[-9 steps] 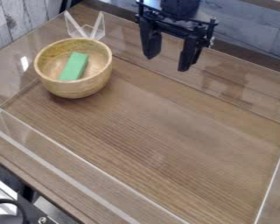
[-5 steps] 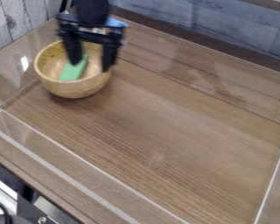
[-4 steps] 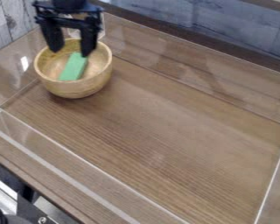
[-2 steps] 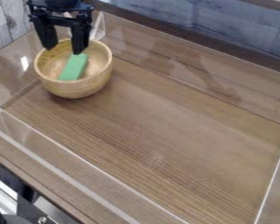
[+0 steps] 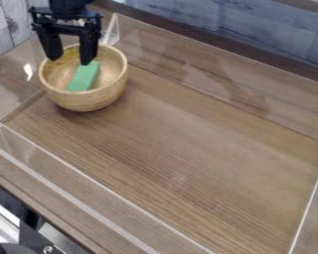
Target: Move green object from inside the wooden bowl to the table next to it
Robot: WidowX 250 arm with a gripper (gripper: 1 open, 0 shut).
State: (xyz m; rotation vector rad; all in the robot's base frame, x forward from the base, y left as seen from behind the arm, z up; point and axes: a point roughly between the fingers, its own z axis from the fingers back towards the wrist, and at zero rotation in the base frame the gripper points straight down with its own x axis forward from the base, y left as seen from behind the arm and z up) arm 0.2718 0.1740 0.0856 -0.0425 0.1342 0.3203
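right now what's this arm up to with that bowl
The arm's gripper hangs over the far rim of the wooden bowl, pointing down with its jaws open and empty. The green bar lies inside the bowl, not yet gripped. It looks set to pick the bar out and put it on the table beside the bowl.

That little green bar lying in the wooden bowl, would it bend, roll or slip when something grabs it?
The green bar looks like a flat, straight-edged block, so it is probably stiff and unlikely to roll. It seems small and thin, so likely light. It lies slanted inside the wooden bowl, so it might slide there if nudged.
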